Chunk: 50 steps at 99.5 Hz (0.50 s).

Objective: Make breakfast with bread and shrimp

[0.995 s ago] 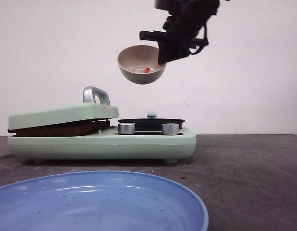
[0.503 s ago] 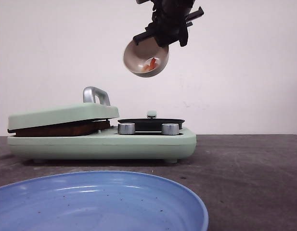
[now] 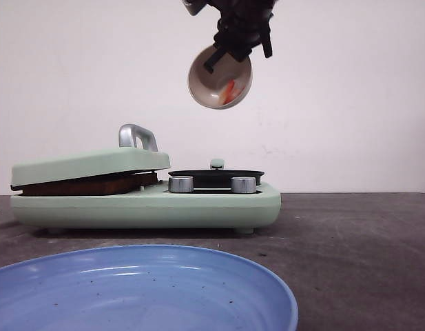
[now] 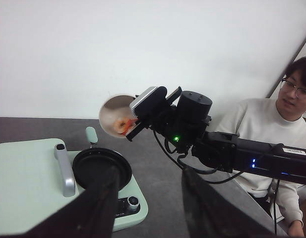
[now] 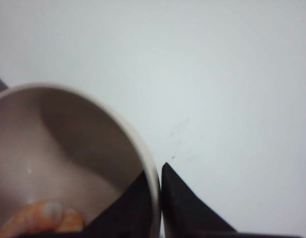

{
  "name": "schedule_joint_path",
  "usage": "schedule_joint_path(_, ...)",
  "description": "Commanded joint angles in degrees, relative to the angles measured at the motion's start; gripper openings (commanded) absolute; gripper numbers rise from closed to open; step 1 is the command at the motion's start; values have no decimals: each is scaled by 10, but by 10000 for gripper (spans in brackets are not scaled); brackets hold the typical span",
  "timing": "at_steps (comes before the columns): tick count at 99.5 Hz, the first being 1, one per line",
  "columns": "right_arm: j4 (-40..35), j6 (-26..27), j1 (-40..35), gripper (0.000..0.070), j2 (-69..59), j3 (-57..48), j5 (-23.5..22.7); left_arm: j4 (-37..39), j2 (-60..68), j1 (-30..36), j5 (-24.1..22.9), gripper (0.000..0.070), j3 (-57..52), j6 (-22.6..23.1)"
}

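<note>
Front view shows you the right gripper (image 3: 234, 48) high above the counter (image 3: 350, 234), its jaws closed on the rim of a pale bowl (image 3: 220, 77). The bowl is tipped steeply, its opening turned toward the camera and down. An orange shrimp (image 3: 229, 90) lies against the low side of the bowl interior. The bowl hangs above the round black frying plate (image 3: 216, 175) on the right half of the mint-green breakfast maker (image 3: 144, 200).

On the left half of that appliance, the hinged lid (image 3: 88, 164) with the metal handle (image 3: 137, 136) rests on the bread (image 3: 88, 185), which shows as a brown edge in the gap under the lid. Two silver knobs (image 3: 181, 184) sit on the front face, below the frying plate. A blue plate (image 3: 140, 289) lies on the near edge of the counter.

In the left wrist view, the left gripper (image 4: 148, 208) has its jaws spread apart with nothing between them, well back from the frying plate.

In the right wrist view, one finger (image 5: 185, 208) lies outside the bowl wall and the other inside it.
</note>
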<state>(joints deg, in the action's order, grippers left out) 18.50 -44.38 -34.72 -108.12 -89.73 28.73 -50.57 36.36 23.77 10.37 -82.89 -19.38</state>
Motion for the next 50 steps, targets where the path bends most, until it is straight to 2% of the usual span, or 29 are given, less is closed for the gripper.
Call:
schedule_joint_path(1,29,-48,-10,2,-13,-11,-1,5,2,3,0,175,-9,7)
schedule_joint_path(16,55,-76,-15,2,-13,-11,-2,3,2,3,0,175,-9,7)
schedule_joint_path(50,60,-143,-15,2,-13,-11,-2,3,2,3,0,175,-9,7)
